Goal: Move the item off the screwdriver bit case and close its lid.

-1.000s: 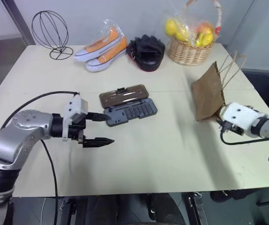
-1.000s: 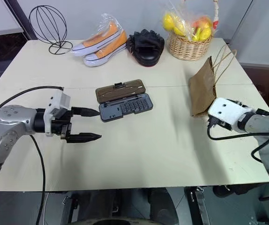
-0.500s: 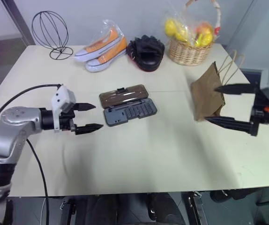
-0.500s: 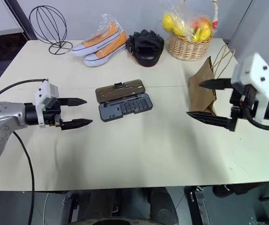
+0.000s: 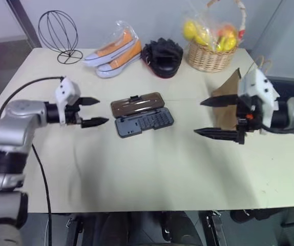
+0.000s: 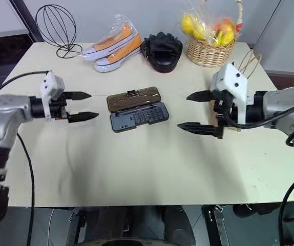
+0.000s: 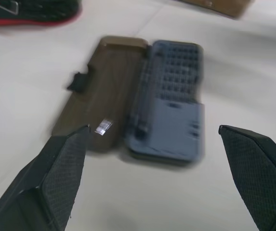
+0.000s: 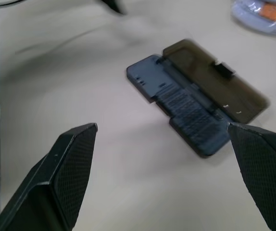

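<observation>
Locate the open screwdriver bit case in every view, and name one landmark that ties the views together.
Left eye view: screwdriver bit case at table centre, between both hands.
Right eye view: same spot, centre.
Left wrist view: centre, between the fingers.
Right wrist view: right of centre.
Shared landmark: the black latch tab on the brown lid's outer edge, also visible in both wrist views.

Along far edge of the table, L to R: wire head-shaped stand, pair of orange/white shoes in clear plastic wrap, black round pouch w/ red trim, then a wicker fruit basket (yellow & orange fruit, wrapped in cellophane). All standing apart.
</observation>
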`<state>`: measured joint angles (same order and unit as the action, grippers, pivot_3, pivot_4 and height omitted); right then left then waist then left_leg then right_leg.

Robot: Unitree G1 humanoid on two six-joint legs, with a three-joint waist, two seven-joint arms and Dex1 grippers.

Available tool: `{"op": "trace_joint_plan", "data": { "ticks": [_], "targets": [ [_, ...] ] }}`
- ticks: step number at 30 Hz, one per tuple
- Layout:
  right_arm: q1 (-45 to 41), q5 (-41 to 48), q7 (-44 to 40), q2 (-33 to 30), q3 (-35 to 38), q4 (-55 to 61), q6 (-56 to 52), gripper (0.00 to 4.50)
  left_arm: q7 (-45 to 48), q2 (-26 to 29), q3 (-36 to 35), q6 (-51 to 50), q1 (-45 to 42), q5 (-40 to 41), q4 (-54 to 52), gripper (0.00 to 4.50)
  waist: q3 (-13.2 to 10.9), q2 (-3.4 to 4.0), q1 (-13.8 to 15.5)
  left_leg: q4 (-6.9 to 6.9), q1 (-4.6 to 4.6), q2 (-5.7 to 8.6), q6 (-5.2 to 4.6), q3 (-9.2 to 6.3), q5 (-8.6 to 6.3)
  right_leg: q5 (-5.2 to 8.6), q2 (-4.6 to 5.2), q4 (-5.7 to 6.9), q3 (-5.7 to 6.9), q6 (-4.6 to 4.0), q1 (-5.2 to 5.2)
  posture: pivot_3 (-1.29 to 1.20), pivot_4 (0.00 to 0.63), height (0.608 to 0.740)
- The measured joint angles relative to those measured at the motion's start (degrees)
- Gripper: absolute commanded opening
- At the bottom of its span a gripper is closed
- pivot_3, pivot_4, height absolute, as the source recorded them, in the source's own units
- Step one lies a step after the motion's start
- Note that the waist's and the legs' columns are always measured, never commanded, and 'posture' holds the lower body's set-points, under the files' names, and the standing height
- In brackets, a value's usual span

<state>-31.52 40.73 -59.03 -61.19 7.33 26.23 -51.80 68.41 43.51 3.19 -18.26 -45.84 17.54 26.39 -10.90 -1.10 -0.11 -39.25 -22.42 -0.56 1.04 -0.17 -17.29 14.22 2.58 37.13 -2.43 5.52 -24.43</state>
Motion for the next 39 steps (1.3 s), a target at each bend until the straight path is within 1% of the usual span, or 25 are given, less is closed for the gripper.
{"op": "trace_joint_plan", "data": {
  "ticks": [2, 5, 8, 10, 12, 14, 16, 22, 29, 36, 39],
  "targets": [
    [-0.1, 0.3, 0.2, 0.1, -0.1, 0.2, -0.2, 4.47, -0.7, -3.5, 2.0, 5.6, -7.3, -4.1, 12.6, 4.50, 0.0, -0.02, 0.0, 0.00, -0.03, 0.02, -0.01, 0.01, 0.00, -0.02, 0.00, -0.01, -0.01, 0.03, -0.02, 0.00, 0.150, 0.740],
    [0.1, 1.7, 1.5, 0.1, 0.6, 1.4, -1.6, 4.47, -3.3, -8.3, 3.9, 13.2, -15.9, -9.5, 29.2, 4.50, 0.0, -0.02, -0.3, 0.02, -0.12, 0.04, -0.08, -0.01, -0.05, -0.04, 0.02, -0.05, -0.01, 0.09, -0.09, 0.00, 0.150, 0.740],
    [3.5, 4.2, 4.3, 0.0, 3.7, 5.2, -4.6, 4.47, -7.8, -12.8, 4.9, 18.1, -20.7, -14.1, 40.5, 4.50, 0.0, -0.03, -0.5, 0.05, -0.25, 0.03, -0.19, -0.02, -0.11, -0.03, 0.03, -0.07, -0.02, 0.10, -0.19, 0.00, 0.150, 0.740],
    [5.2, 5.8, 5.9, 0.0, 5.6, 7.4, -6.6, 4.47, -10.1, -14.9, 5.2, 19.9, -21.5, -16.1, 44.3, 4.50, 0.0, -0.03, -0.6, 0.05, -0.27, 0.03, -0.21, -0.03, -0.12, -0.03, 0.05, -0.06, -0.06, 0.10, -0.25, 0.00, 0.150, 0.740],
    [7.6, 8.2, 8.1, -0.1, 9.3, 10.0, -9.1, 4.47, -12.3, -17.2, 5.3, 20.7, -21.8, -18.2, 47.5, 4.50, 0.0, -0.03, -0.5, 0.04, -0.29, 0.02, -0.21, -0.06, -0.12, -0.04, 0.06, -0.02, -0.07, 0.11, -0.29, 0.00, 0.150, 0.740],
    [9.7, 10.3, 10.2, -0.5, 12.8, 12.2, -11.4, 4.47, -13.0, -18.6, 5.0, 21.3, -21.8, -19.0, 49.1, 4.50, 0.0, -0.05, -0.4, 0.03, -0.30, 0.02, -0.19, -0.06, -0.11, -0.04, 0.06, -0.01, -0.06, 0.11, -0.29, 0.00, 0.150, 0.740],
    [12.0, 12.4, 12.4, -0.7, 16.2, 14.2, -13.7, 4.47, -11.6, -19.9, 3.9, 21.0, -22.0, -19.1, 49.6, 4.50, 0.0, -0.05, -0.4, 0.02, -0.29, 0.02, -0.19, -0.06, -0.11, -0.04, 0.06, 0.01, -0.06, 0.11, -0.27, 0.00, 0.150, 0.740],
    [15.8, 16.6, 16.4, -0.9, 21.3, 16.5, -16.5, 4.47, -7.6, -21.6, 2.6, 21.4, -22.5, -19.5, 49.6, 4.50, 0.0, -0.06, -0.4, 0.01, -0.27, 0.02, -0.19, -0.06, -0.11, -0.04, 0.06, 0.00, -0.07, 0.12, -0.25, 0.00, 0.150, 0.740],
    [15.7, 18.1, 18.5, -1.4, 21.6, 16.3, -15.7, 4.47, -11.8, -21.6, 1.5, 21.6, -22.5, -20.8, 49.9, 4.50, 0.0, -0.06, -0.5, 0.01, -0.21, 0.01, -0.19, -0.11, -0.11, -0.05, 0.05, 0.02, -0.07, 0.12, -0.21, 0.00, 0.150, 0.740],
    [15.4, 18.0, 19.2, -1.6, 18.5, 15.7, -13.1, 4.47, -14.6, -17.7, 0.1, 22.3, -21.7, -21.8, 49.9, 4.50, 0.0, -0.06, -0.5, 0.01, -0.19, -0.01, -0.19, -0.12, -0.11, -0.05, 0.05, 0.02, -0.08, 0.12, -0.21, 0.00, 0.150, 0.740],
    [15.4, 18.0, 19.1, -1.7, 18.0, 15.7, -12.2, 4.47, -17.0, -17.3, 0.1, 22.4, -20.5, -22.7, 50.0, 4.50, 0.0, -0.06, -0.3, 0.01, -0.21, 0.00, -0.19, -0.12, -0.11, -0.05, 0.06, 0.02, -0.07, 0.13, -0.21, 0.00, 0.150, 0.740]
  ]
}}
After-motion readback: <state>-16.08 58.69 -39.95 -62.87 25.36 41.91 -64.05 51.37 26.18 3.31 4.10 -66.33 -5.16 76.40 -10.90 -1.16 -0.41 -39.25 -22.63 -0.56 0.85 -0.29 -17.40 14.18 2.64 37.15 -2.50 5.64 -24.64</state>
